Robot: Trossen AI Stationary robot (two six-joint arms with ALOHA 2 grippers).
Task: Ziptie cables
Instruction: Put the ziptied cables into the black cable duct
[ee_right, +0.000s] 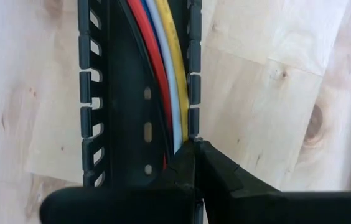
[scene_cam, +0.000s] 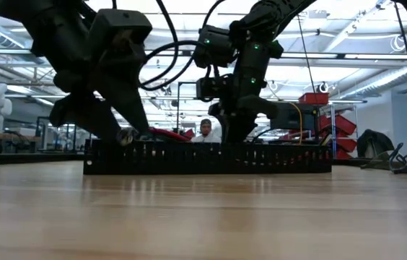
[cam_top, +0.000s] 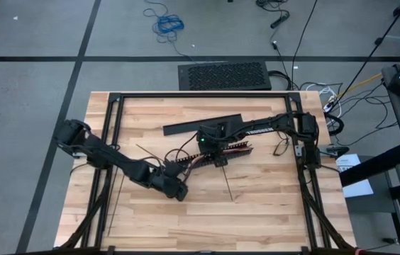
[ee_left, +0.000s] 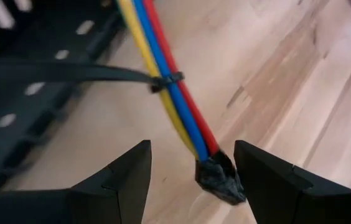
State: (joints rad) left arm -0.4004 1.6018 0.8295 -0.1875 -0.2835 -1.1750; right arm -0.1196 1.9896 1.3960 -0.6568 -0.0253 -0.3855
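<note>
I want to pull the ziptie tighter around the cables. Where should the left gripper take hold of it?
Grip the ziptie's long free tail, not the small head on the cables. The tail sticks out sideways, flat and clear of the wood, so the open left gripper could likely close across its flat faces from the bundle's taped-end side.

We see bare table (cam_top: 257,205) across the lower frame; mid-frame, the slotted channel (cam_top: 214,153), both arms and a loose ziptie (cam_top: 227,185) block passage.
</note>
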